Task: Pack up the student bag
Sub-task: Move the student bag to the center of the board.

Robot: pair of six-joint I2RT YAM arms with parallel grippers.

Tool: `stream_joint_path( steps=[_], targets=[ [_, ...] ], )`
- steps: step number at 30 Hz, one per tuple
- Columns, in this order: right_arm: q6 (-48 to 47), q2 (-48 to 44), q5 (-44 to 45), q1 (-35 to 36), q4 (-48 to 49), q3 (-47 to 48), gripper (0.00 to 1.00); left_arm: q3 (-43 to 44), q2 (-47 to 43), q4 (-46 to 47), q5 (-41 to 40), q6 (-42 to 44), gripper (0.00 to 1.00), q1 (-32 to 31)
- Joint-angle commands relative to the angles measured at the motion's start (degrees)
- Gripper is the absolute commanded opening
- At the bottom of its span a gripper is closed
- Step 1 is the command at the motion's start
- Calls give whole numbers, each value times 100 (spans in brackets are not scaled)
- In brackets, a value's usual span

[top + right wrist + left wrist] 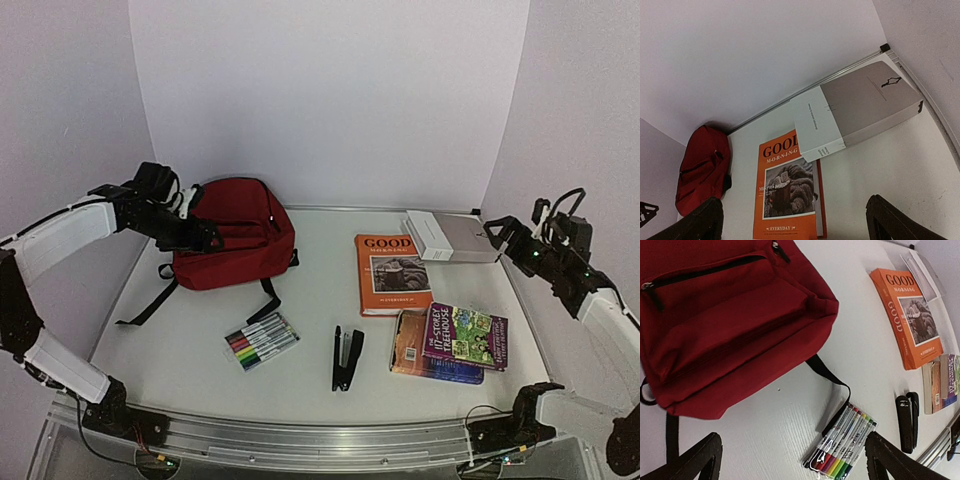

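The student bag [240, 232] is a dark red backpack lying flat at the back left, zippers shut, black straps trailing onto the table. It also shows in the left wrist view [730, 325] and small in the right wrist view [702, 170]. My left gripper [205, 240] hovers over the bag's left front edge, open and empty; in its wrist view [795, 467] the jaws stand wide apart with table and the marker pack showing between them. My right gripper [497, 233] is open and empty, raised beside the right end of a white-and-grey book [450, 237]; its wrist view [795, 227] looks down on that book [860, 112].
An orange "Good Morning" book [393, 272] lies mid-table, partly under the white-and-grey book. A pack of coloured markers [262, 341] and a black stapler [347, 357] lie in front. Two stacked paperbacks [450, 343] sit at the front right. Walls close in on three sides.
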Motion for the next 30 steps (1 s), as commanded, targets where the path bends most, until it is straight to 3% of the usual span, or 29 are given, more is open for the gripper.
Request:
stream_joint_path(
  steps=[1,9,14,17,24,30],
  targets=[
    [-140,173,-458,388,-179,198,98,560,751,395,-323,1276,100,-396],
    [18,267,-251,1074,-25,-60,98,990,1933,515,-1524,1582,100,-438],
    [91,414,-252,1184,90,-97,98,1070,2276,415,-1538,1355,94,-439],
    [134,543,-234,1281,102,-54,98,1097,2470,343,-1428,1220,78,-438],
    [245,508,-70,1513,142,-86,98,1315,2677,77,-1429,1064,29,-500],
    [-285,494,628,1515,-563,303,98,1317,2456,-68,-1442,945,0,-514]
  ],
)
